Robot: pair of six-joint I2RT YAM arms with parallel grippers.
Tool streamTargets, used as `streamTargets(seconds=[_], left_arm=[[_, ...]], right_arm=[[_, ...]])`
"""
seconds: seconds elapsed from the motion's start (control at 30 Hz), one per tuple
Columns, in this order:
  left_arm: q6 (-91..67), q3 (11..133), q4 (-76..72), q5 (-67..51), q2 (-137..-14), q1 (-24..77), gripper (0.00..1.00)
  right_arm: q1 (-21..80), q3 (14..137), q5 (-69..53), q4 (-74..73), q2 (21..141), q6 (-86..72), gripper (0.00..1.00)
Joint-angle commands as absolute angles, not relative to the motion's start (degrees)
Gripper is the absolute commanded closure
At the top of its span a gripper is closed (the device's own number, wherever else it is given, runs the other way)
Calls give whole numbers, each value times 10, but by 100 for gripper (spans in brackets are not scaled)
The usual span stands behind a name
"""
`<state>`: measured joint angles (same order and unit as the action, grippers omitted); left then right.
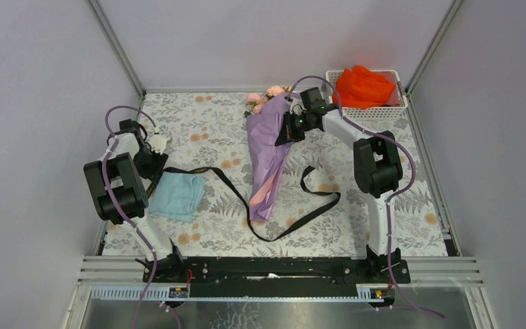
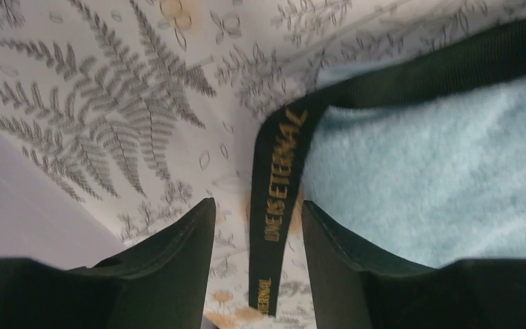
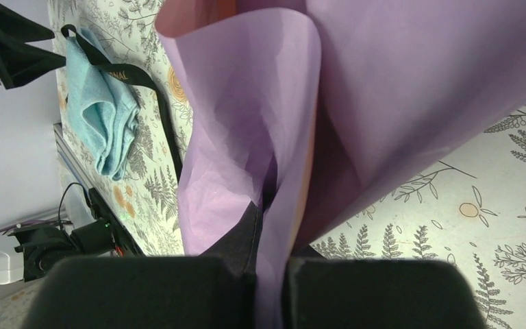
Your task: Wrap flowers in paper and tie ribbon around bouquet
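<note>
Flowers point(image 1: 264, 100) poke out of the far end of the bouquet point(image 1: 268, 161). It lies lengthwise in the middle of the fern-patterned surface point(image 1: 205, 130), wide end away from the arm bases and narrow end toward them. Its paper point(image 3: 246, 123) is lilac outside, with a strip of pale pink showing low on the cone.

The right pincer point(image 3: 274, 240) sits at the cone's right side, near the wide end. It is pressed together on a fold of the paper, and the wrist view shows the sheet running down through the closed gap.

The ribbon point(image 1: 294, 223) is black with gold lettering. It starts at the left beside the light blue cloth point(image 1: 178, 195) and crosses toward the bouquet. From there it curves round the narrow end and loops back up on the right side. Whether it passes under the cone's tip cannot be told.

The left pincer point(image 2: 258, 205) hangs low over the ribbon's left end with its fingers point(image 2: 178, 260) spread. The ribbon's end lies in the gap between them, and a sliver of surface shows on either side of it, so nothing is gripped. The blue cloth lies just beside that end, and the ribbon skirts its far edge.

In the far right corner a white basket point(image 1: 383, 111) holds an orange cloth point(image 1: 363, 88), well apart from the bouquet.
</note>
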<state>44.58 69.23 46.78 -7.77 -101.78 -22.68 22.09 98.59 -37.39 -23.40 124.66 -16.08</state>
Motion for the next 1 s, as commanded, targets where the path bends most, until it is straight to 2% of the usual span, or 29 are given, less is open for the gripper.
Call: streamTargets(seconds=[0.0,0.3,0.6,0.73,0.87,0.97], left_arm=[[421,708,399,-102,-1041,-228,46],[422,689,362,-78,-1056,-230,47],[417,695,348,-67,-1092,-242,55],[417,686,346,-63,-1111,-243,66],[415,687,348,-64,-1121,-243,100],[394,711,358,-96,-1120,-243,100]], right_arm=[[229,984,-373,-242,1205,-149,100],[229,977,-372,-243,1204,-139,100],[229,982,-372,-246,1206,-132,100],[229,982,-371,-246,1204,-132,100],[229,980,-378,-247,1201,-144,100],[234,981,-390,-241,1194,-171,100]])
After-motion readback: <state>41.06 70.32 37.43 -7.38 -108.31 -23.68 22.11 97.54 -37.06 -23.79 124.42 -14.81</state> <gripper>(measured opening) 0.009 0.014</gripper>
